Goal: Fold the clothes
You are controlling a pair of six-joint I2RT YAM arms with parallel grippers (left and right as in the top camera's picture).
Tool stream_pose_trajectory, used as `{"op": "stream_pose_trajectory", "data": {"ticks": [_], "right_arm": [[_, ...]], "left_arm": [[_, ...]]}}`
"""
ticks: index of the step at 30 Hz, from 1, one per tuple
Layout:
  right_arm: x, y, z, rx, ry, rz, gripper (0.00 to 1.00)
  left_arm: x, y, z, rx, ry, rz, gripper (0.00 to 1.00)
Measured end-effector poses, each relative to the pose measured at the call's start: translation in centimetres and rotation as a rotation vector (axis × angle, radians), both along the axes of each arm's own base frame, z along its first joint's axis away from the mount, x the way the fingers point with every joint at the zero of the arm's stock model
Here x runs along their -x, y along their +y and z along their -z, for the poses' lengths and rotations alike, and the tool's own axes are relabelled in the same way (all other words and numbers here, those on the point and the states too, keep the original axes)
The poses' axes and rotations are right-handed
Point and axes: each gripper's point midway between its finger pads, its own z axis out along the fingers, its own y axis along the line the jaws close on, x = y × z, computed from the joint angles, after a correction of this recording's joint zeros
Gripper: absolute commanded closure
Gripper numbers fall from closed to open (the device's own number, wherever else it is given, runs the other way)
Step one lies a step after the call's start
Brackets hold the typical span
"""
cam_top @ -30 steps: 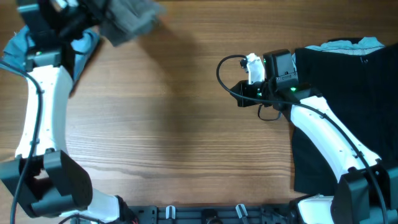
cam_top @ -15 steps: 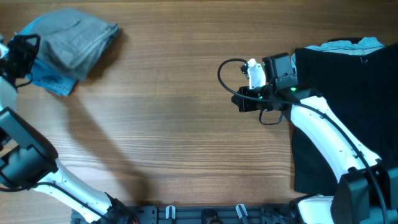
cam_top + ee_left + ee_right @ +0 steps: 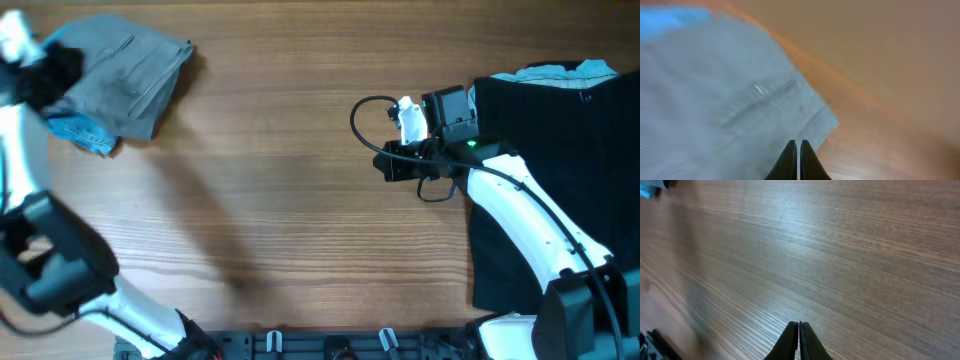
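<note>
grey shorts (image 3: 715, 100) beneath and ahead of closed left claw (image 3: 798, 148)

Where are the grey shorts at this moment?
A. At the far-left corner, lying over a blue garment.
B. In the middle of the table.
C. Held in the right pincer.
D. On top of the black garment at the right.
A: the overhead view shows the grey shorts at the far-left corner with the blue garment peeking out beneath; the right pincer holds nothing.
</note>
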Motion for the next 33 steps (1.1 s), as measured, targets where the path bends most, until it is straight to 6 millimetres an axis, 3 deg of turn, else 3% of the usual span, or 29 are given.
{"op": "stream_pose_trajectory", "data": {"ticks": [2,3,5,8,9,12,13,14,15,16,17,18,19,22,25,28,33], "right_arm": [[0.1,0.0,0.1,0.0,0.011,0.006,0.94],[0.1,0.0,0.1,-0.001,0.013,0.01,0.94],[0.2,0.0,0.1,-0.002,0.018,0.014,0.94],[0.2,-0.2,-0.1,0.006,0.013,0.02,0.94],[0.2,-0.5,-0.4,0.016,-0.001,0.027,0.94],[0.4,-1.9,-3.2,0.063,-0.089,0.068,0.88],[0.7,-2.5,-4.4,0.077,-0.124,0.087,0.83],[0.8,-3.0,-6.3,0.084,-0.189,0.107,0.74],[0.9,-3.5,-9.1,0.083,-0.283,0.123,0.65],[1.0,-3.8,-10.9,0.078,-0.348,0.124,0.59],[1.5,-4.1,-13.0,0.068,-0.417,0.132,0.46],[2.2,-4.5,-15.1,0.054,-0.49,0.14,0.21],[3.0,-4.8,-17.1,0.035,-0.556,0.15,0.01],[6.2,-5.8,-22.8,-0.026,-0.748,0.169,0.0],[8.8,-6.6,-25.8,-0.064,-0.86,0.183,0.0],[9.7,-6.8,-26.6,-0.076,-0.894,0.187,0.0],[9.8,-6.9,-25.8,-0.064,-0.859,0.182,0.0]], "left_arm": [[-1.1,-2.0,4.2,-0.031,0.095,0.017,0.96],[-0.9,-2.6,7.6,-0.033,0.187,0.013,0.96],[1.4,-3.0,13.2,-0.028,0.38,-0.009,0.91],[3.3,-3.4,14.0,-0.039,0.479,-0.018,0.67],[4.1,-3.7,13.5,-0.046,0.506,-0.015,0.64],[5.0,-4.5,7.8,-0.097,0.447,-0.012,0.62],[5.5,-5.2,5.2,-0.117,0.412,0.003,0.62],[6.0,-6.6,1.0,-0.156,0.335,0.038,0.62],[7.0,-8.9,-3.4,-0.198,0.254,0.104,0.56],[8.3,-11.6,-7.1,-0.245,0.182,0.174,0.48],[10.0,-14.5,-10.2,-0.284,0.119,0.255,0.15],[11.9,-17.2,-12.2,-0.319,0.082,0.336,0.0],[13.5,-19.0,-13.2,-0.344,0.067,0.397,0.0],[17.8,-23.4,-13.6,-0.382,0.093,0.545,0.0],[19.2,-24.9,-12.8,-0.406,0.131,0.615,0.0],[19.2,-25.5,-12.9,-0.419,0.119,0.631,0.0],[19.1,-25.4,-12.9,-0.425,0.12,0.627,0.0]]}}
